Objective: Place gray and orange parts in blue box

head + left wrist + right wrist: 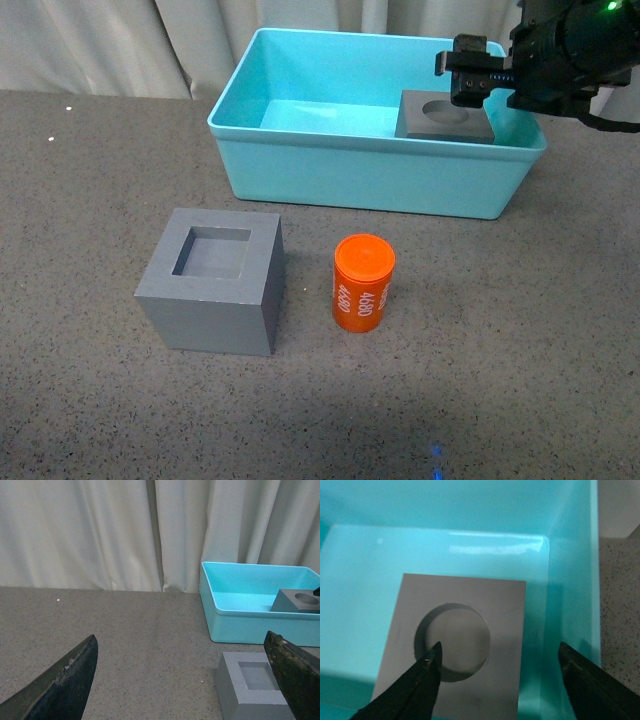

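Right hand [502,677]: fingers spread wide, pinching nothing, poised over the matte gray cube with a round recess [457,645]. That cube rests inside the large turquoise plastic box [370,180], at its right end. Left hand [180,680]: also spread and empty, high over the speckled gray counter [500,380], well apart from the box.

The matte gray cube with a square recess [212,280] and the small orange cylinder with white digits [363,283] stand upright in front of the box, near each other but apart.

Judgement: the cube looks rigid and grippy, so take it by opposite flat faces with the hand opened wide. The cylinder looks smoother and may roll if tipped, so pinch it at mid-height.
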`<state>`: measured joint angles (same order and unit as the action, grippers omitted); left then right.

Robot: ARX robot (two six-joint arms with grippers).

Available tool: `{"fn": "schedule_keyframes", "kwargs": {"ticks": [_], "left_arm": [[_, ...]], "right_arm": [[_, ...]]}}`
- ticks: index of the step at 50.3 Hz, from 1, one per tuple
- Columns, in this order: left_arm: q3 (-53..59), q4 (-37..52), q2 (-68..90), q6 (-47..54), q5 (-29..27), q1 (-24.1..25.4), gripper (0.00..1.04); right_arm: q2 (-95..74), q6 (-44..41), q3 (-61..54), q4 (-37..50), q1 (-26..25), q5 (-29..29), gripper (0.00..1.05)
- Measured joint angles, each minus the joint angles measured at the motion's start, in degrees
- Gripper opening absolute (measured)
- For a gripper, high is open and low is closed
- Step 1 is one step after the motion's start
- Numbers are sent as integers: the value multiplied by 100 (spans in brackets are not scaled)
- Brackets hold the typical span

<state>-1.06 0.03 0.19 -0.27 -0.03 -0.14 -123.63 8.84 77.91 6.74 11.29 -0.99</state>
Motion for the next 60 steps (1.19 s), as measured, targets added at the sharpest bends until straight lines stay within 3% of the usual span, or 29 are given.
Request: {"fn": "schedule_keyframes", "kwargs": {"ticks": [10,14,22,34,41,43,46,49,54,60], "left_arm": [[0,0,0,0,0,0,98],[0,0,0,0,0,0,98],[0,0,0,0,0,0,98],[0,0,0,2,0,0,98],[0,0,-2,2,0,0,98],[-72,-234,120,-20,-225,-35,98],[-706,-1714,1036,85,-1005,240,98],[-1097,-2516,1823,260,-1088,1058,98],[-1362,-2267,2159,310,-619,2103,98],[-1718,-1445,2706,116,-560,2079,98]], "right_arm": [[1226,-28,-1202,1207,-17,87,97],[2170,-175,-2070,1808,-50,260,94],[3338,-337,-3410,2151,-166,398,95],[5370,-640,-5292,1722,-173,251,95],[5700,-737,-5558,1626,-155,291,95],[5700,-741,-5558,1624,-155,289,95],[5700,-743,-5560,1622,-155,297,95],[5727,-748,-5560,1622,-155,299,95],[5722,-756,-5560,1622,-155,291,95],[5724,-756,-5560,1622,-155,293,95]]}}
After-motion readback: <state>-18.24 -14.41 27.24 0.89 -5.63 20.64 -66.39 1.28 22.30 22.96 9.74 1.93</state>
